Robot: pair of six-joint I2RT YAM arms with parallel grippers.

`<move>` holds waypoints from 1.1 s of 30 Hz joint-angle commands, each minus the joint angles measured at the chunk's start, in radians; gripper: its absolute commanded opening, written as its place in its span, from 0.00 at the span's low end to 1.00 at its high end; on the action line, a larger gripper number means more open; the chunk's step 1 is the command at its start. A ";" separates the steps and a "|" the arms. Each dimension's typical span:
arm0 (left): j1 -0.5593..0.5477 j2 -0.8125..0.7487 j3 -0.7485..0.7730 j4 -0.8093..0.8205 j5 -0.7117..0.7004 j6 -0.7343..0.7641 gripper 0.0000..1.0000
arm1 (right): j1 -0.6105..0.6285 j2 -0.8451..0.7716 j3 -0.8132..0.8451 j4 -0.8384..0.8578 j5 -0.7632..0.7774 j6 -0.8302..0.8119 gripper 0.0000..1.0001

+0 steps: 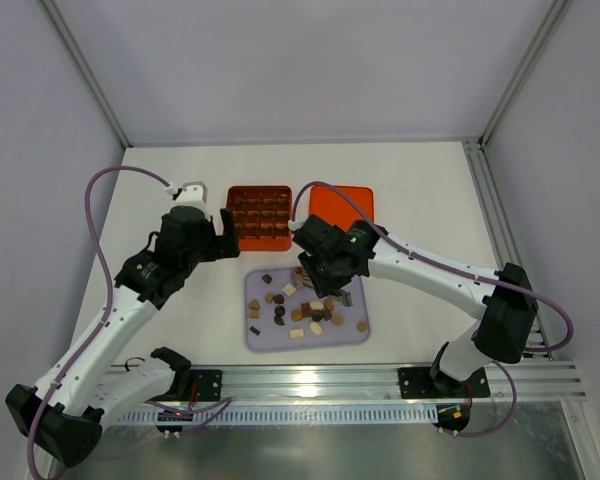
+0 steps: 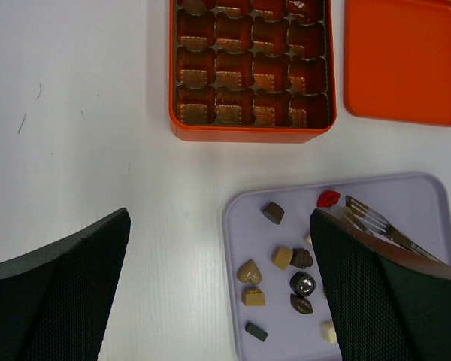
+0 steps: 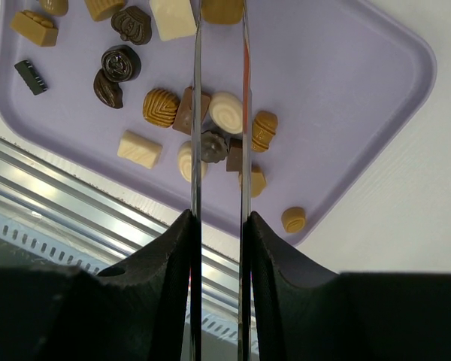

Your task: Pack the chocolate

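Lavender tray (image 1: 260, 340) front and centre, and the chocolate (image 3: 161, 107) is nearly all on it: dark, tan and cream bites scattered loose, with the red piece (image 2: 328, 198) up near the tray's far edge. The right gripper (image 3: 219, 222) hangs directly over the scatter, fingers pressed in on a pair of metal tongs (image 3: 195, 113), blades close and parallel. Down the wrist view, a cream oval (image 3: 225, 113) and a dark piece (image 3: 214, 147) show in the slot between the blades. A tan piece (image 3: 222, 9) sits up at the tips; pinched or not, can't tell. Over to the left gripper (image 2: 219, 218): fingers spread wide, nothing in them, poised above the table just left of the orange gridded box (image 1: 259, 217), the nearest chocolates just off its right finger. The orange lid (image 1: 355, 200) lies flat just beside the box.
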 commanded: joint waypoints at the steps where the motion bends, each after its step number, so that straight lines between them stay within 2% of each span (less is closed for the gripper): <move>1: 0.007 -0.016 -0.003 0.023 0.006 -0.009 1.00 | 0.002 -0.044 0.056 -0.023 0.030 0.000 0.35; 10: 0.007 -0.014 -0.002 0.023 0.003 -0.007 1.00 | -0.012 0.001 0.188 -0.037 0.058 -0.037 0.35; 23: 0.007 -0.022 -0.002 0.023 -0.006 -0.004 1.00 | -0.092 0.291 0.533 0.095 0.091 -0.132 0.35; 33: 0.007 -0.014 -0.002 0.023 0.000 -0.004 1.00 | -0.163 0.455 0.652 0.232 0.078 -0.152 0.36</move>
